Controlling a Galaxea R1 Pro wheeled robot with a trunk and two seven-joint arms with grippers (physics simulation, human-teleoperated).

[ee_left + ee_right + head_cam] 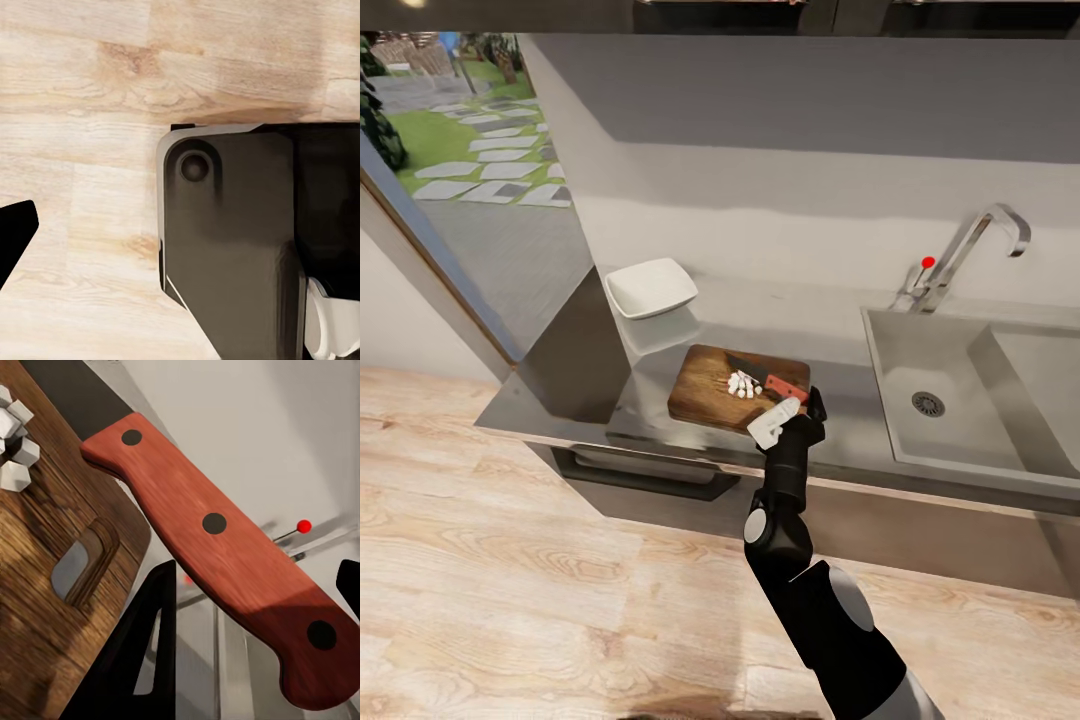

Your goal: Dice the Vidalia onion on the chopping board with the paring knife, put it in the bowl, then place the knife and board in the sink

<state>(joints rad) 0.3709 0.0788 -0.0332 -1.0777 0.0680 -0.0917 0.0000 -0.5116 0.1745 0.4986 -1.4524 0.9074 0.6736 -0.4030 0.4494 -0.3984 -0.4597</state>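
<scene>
Hovering at the board's handle end, the right gripper has its fingers closed on the paring knife's red handle, holding it. The knife is held above the chopping board, beside the diced onion. The white bowl waits empty, apart on the countertop. Best keep the grip on the handle, clear of the blade. Left gripper: open, empty.

Grained wooden chopping board, matte grey sink, red wood-look paring knife handle
</scene>
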